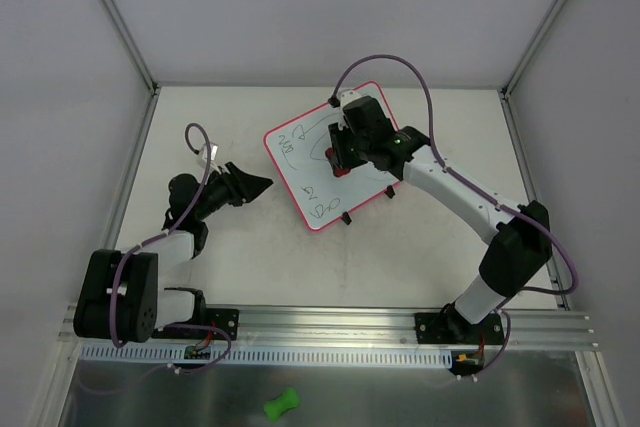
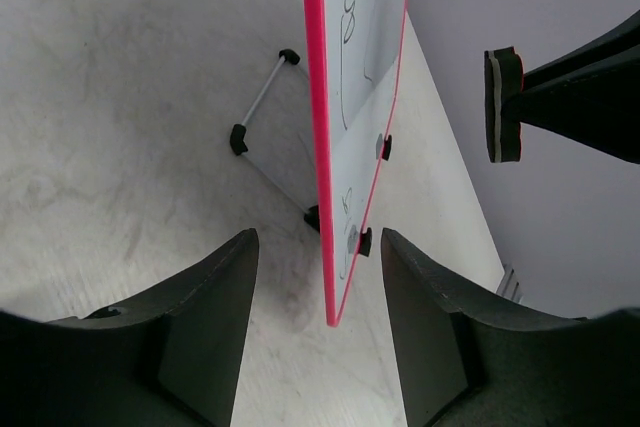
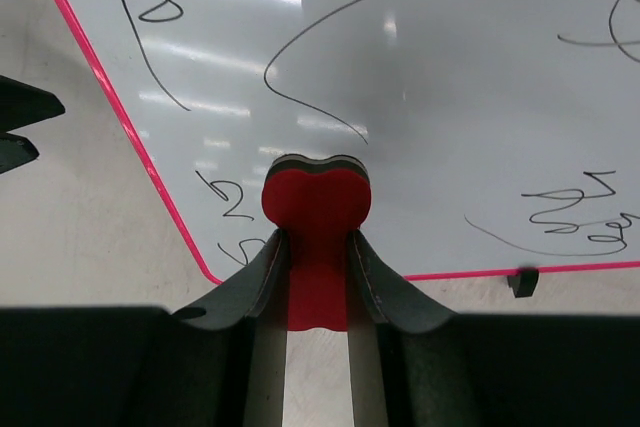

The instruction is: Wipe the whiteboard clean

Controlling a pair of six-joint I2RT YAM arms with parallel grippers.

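Note:
The whiteboard [image 1: 305, 172] lies tilted at mid table, white with a pink rim and dark scribbles. It also shows in the right wrist view [image 3: 450, 97] and edge-on in the left wrist view [image 2: 365, 47]. My right gripper [image 1: 340, 155] is over the board's right half, shut on a red eraser [image 3: 316, 207], whose pad end is clear of the board's surface near a curved line. The eraser also shows in the left wrist view [image 2: 503, 105]. My left gripper [image 1: 262, 184] is open and empty just off the board's left edge, with the board's near corner in line between its fingers [image 2: 240, 277].
The board's wire stand with black feet [image 2: 238, 137] sticks out beside it. A green bone-shaped object [image 1: 281, 404] lies in front of the mounting rail [image 1: 330, 322]. Grey walls and metal posts close in the table at the back and both sides.

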